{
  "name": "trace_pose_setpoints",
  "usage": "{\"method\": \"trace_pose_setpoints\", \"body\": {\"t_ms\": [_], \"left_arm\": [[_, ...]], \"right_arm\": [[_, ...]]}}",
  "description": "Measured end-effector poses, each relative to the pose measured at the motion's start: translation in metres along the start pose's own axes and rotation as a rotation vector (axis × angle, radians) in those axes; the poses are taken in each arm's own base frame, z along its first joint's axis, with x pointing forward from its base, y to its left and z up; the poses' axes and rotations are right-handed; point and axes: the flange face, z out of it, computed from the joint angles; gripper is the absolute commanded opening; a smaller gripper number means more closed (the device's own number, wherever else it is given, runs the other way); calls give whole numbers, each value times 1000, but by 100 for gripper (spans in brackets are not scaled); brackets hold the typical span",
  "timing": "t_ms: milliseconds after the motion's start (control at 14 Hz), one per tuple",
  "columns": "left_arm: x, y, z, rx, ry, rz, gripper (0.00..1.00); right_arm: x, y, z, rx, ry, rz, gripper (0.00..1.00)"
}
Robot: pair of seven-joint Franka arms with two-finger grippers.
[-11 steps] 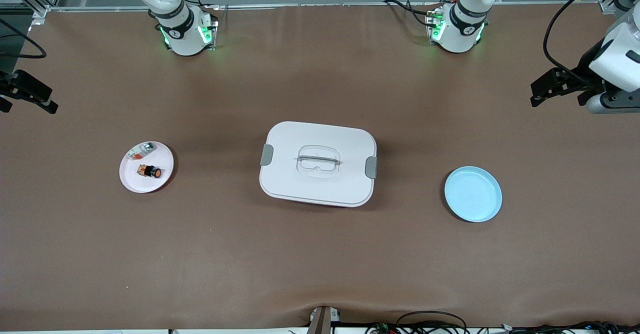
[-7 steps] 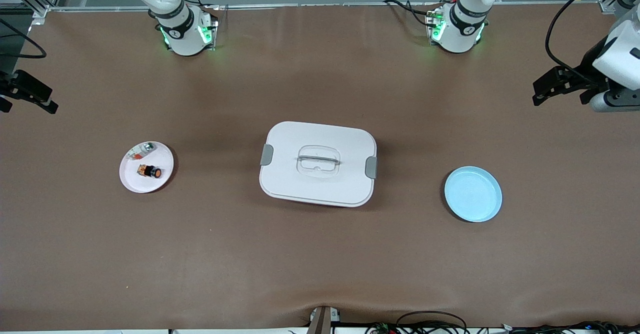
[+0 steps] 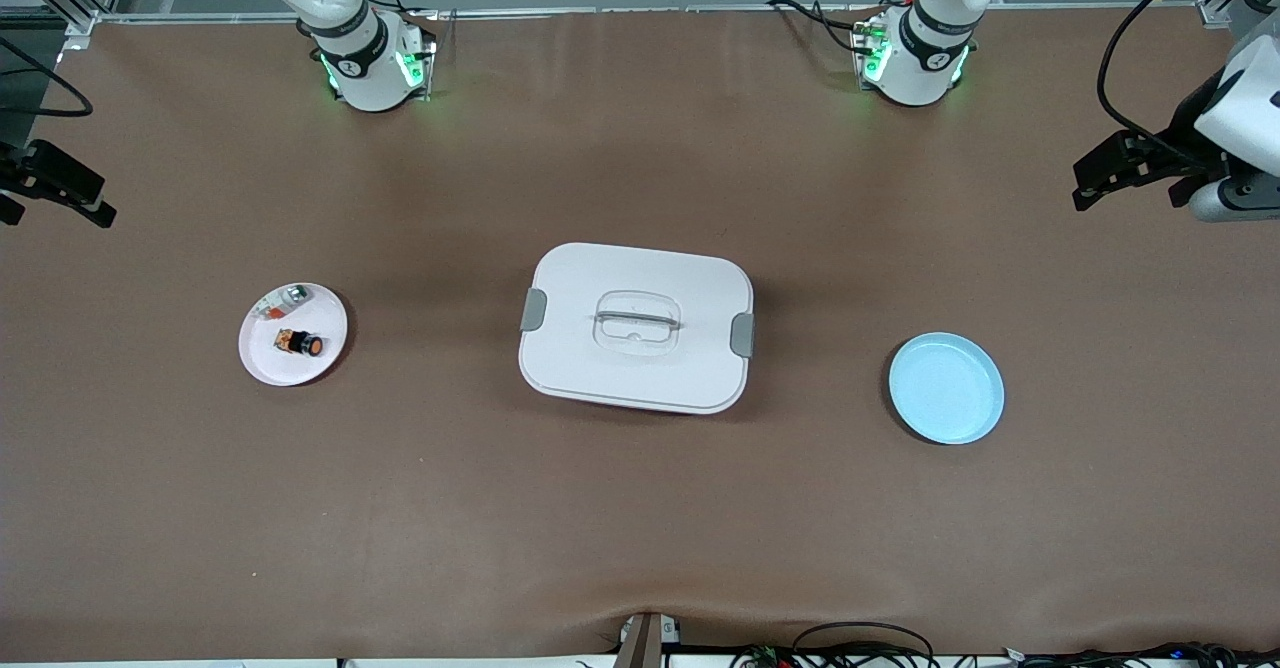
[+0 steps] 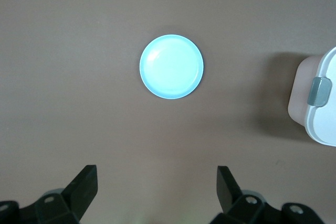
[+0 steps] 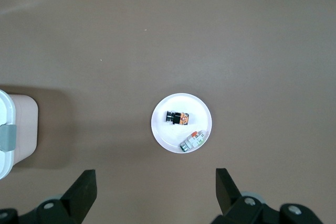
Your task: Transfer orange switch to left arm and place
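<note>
**Still on the pink plate: orange switch untouched, both grippers released**

You've got the orange switch lying on its side in the pink plate, toward the right arm's end of the table. Sharing that plate, just beside it and farther from the front camera, is a small silvery-white part with a red-orange bit. No readable print on either part from any view; labels are too small to make out.

At mid-table you see the box, lid on, grey latches at both short ends, clear recessed handle in the lid. It sits between the two plates. The blue plate toward the left arm's end holds nothing.

Right gripper hangs high over the bare table by the pink plate, jaws spread wide, nothing in them; in the front view you catch only its black tip at the frame edge. Left gripper is likewise up in the air over the table by the blue plate, fingers spread, nothing held.
</note>
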Motion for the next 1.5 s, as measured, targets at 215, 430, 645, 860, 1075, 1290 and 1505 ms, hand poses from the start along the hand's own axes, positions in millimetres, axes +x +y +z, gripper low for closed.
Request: {"method": "trace_pose_setpoints", "body": {"t_ms": [215,430,645,860,1075,1290,1505], "left_arm": [[-3,1,-2,2,-9,2,100],[-3,3,-2,2,-10,6,100],[-3,2,-2,2,-12,3,100],[-2,-3,-15,-2,19,-7,100],[0,-7,-19,-4,28,-14,100],[14,-8,3,-5,-13,-15,100],[21,-17,19,-6,-45,-25,100]], "right_arm": [[0,0,0,0,0,0,100],[0,0,0,0,0,-1,100],[0,0,0,0,0,-1,100],[0,-1,0,0,0,-1,100],[0,-1,0,0,0,-2,100],[0,0,0,0,-1,0,100],[0,1,5,0,-22,2,100]]}}
